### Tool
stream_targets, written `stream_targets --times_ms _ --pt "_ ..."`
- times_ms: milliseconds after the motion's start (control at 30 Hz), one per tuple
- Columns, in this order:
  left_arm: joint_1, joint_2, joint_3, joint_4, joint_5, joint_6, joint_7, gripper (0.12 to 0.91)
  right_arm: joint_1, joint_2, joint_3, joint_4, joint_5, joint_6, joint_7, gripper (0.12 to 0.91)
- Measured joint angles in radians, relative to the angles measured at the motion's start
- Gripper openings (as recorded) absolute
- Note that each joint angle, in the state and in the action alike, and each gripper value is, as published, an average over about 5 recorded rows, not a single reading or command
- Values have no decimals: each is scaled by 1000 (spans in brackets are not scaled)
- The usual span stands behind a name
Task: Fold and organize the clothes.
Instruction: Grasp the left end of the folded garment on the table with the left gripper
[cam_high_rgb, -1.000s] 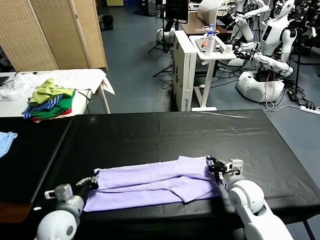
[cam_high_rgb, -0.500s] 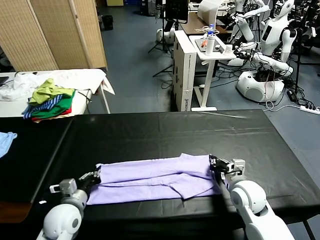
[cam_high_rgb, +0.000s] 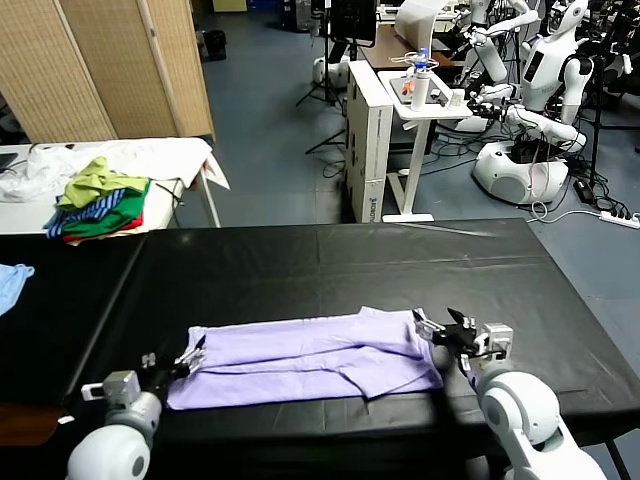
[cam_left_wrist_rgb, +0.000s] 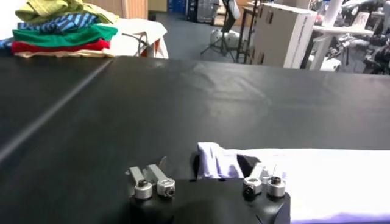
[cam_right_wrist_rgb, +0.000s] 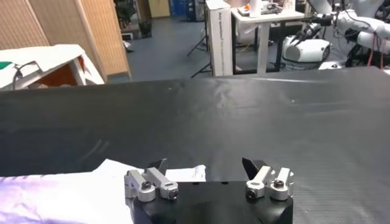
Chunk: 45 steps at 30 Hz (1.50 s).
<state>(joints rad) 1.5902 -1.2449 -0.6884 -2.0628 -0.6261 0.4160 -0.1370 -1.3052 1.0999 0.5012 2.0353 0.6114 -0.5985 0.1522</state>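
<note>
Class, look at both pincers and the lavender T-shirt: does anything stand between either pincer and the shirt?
Nothing visible does. The left pincer sits open at one end of the T-shirt, the right pincer open at the other, both on the black table.

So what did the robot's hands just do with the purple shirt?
Both let go. The left tool and right tool were pinching the T-shirt's two ends; now both are open and have risen a little. The shirt stayed folded on the black table; the garment pile didn't move.
</note>
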Motion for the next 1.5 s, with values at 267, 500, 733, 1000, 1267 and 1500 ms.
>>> stream_targets --times_ms 267,500,733,1000,1267,1500 --pt "25 -32 -30 12 -47 -12 21 907 -3 0 0 2 0 0 1 907" --pt "46 -54 -29 2 -43 -21 34 756 0 5 -3 0 -1 0 3 907" --pt "50 -67 -9 4 -37 -23 52 332 8 10 -6 -7 -4 0 3 907" --pt "31 -73 -3 -1 13 -22 35 185 9 14 -7 -9 -6 7 3 907" --pt "40 -5 -42 16 220 -65 55 185 4 16 -3 -8 -9 16 3 907" --pt "64 129 -143 75 262 -105 67 185 1 32 -12 -8 -14 19 3 907"
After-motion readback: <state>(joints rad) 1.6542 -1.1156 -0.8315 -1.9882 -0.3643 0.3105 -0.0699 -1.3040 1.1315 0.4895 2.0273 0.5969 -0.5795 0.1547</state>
